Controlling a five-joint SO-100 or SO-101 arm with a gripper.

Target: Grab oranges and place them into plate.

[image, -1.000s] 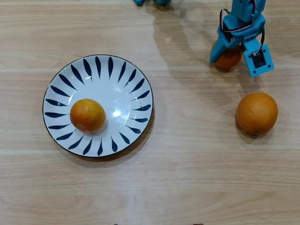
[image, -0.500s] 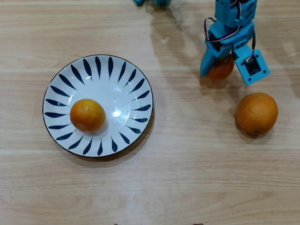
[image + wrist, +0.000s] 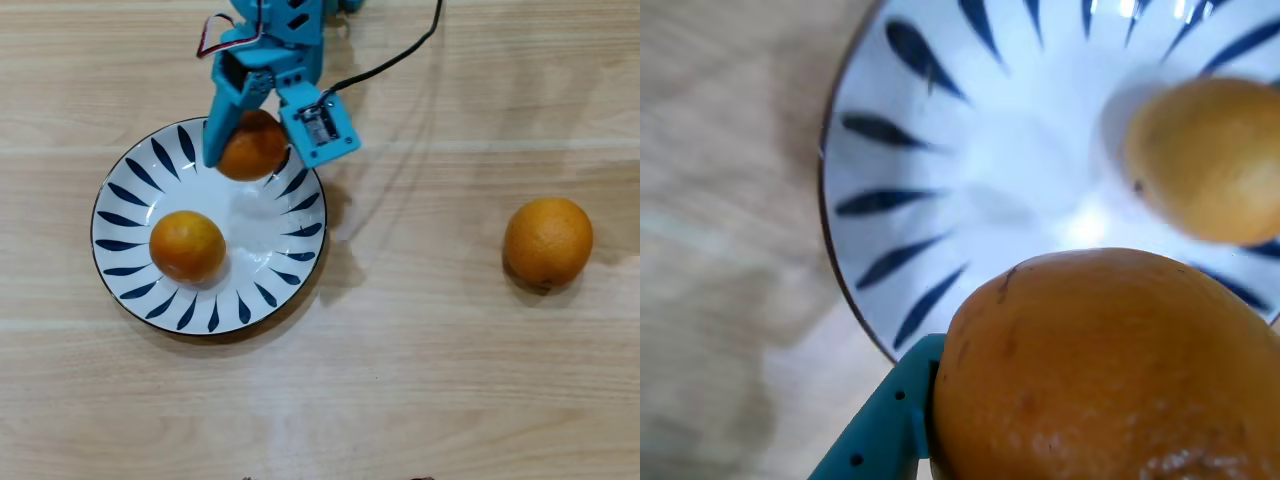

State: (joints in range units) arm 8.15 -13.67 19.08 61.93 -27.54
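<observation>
arm: reaching from top edge | gripper [image 3: 246, 150]: clamped on small orange [image 3: 252, 146], seemingly raised

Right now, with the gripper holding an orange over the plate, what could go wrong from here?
1. The held orange hangs over the plate's far rim, not its middle; released here, it might roll out.
2. It could roll into the orange already on the plate and nudge it.
3. The gripper might clip the rim if it lowers further.

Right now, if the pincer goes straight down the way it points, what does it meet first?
Most likely the plate: the pincer holds an orange over its rim, beside the orange already there. Height is unclear.
</observation>
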